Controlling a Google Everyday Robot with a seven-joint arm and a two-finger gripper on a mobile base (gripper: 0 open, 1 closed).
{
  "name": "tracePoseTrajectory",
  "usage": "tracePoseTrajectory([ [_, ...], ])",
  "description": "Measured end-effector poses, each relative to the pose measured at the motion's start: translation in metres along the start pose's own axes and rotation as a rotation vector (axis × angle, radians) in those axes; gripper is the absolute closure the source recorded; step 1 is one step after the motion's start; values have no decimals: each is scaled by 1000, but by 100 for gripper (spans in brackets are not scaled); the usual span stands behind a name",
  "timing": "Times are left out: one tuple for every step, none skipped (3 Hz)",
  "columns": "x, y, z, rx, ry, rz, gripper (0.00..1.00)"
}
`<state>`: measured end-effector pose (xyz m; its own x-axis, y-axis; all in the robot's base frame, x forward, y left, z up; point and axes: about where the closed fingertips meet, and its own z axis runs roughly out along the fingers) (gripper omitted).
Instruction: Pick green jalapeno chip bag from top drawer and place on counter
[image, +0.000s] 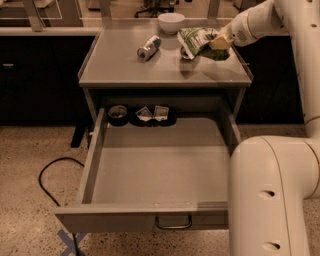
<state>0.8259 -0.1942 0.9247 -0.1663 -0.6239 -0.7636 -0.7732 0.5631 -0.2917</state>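
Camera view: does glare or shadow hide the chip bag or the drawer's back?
Camera view: no glare on the green jalapeno chip bag, held by the gripper over the counter; shadow covers the back of the top drawer.

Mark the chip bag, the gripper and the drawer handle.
green jalapeno chip bag (195, 40): camera view, its crinkled front.
gripper (219, 43): camera view, between its fingertips, over the counter (125, 70), shut on bag.
top drawer handle (173, 228): camera view, the loop's lower bar.

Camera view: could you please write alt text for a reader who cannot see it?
The gripper holds the green jalapeno chip bag at the right rear of the counter, near a lying can and a white bowl. Below, the top drawer stands open, with small dark items at its back.
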Motion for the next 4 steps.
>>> tracePoseTrajectory([
  [20,-8,4,25,53,50,100],
  [38,-7,9,18,84,103,100],
  [55,3,14,-16,109,152,100],
  [72,12,12,-43,120,204,100],
])
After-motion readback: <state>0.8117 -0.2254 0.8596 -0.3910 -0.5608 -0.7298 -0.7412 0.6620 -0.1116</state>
